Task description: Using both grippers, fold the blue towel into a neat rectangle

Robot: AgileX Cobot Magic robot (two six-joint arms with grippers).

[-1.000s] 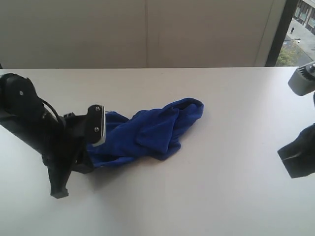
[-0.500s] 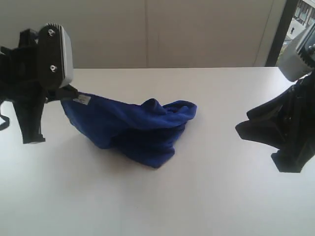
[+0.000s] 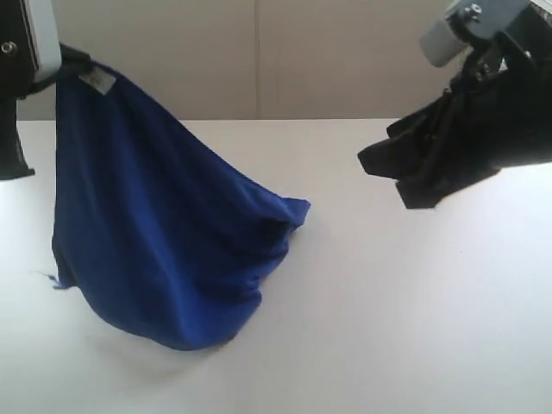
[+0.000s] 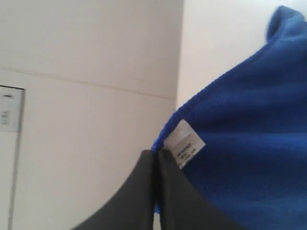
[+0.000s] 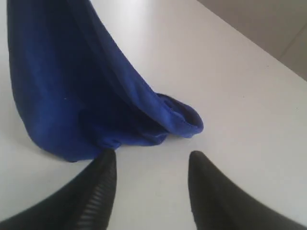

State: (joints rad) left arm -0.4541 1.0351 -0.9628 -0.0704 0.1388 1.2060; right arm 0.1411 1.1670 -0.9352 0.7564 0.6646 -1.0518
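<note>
Blue towel (image 3: 164, 241) — hanging by the corner beside its white tag (image 4: 185, 149) from the left gripper (image 4: 155, 155), whose jaws are pinching it, lower end trailing on the table (image 3: 414, 328) — right gripper (image 5: 151, 160) hovering nearby, jaws standing apart.

— Where's the blue towel (image 3: 164, 241)?
— Hanging from the left end effector (image 4: 156, 154), which pinches its corner just beside the white tag (image 4: 185, 143). Its lower folds bunch on the tabletop (image 3: 388, 328).
— The right end effector (image 5: 151, 163)?
— Jaws apart, near the towel's trailing end.
</note>
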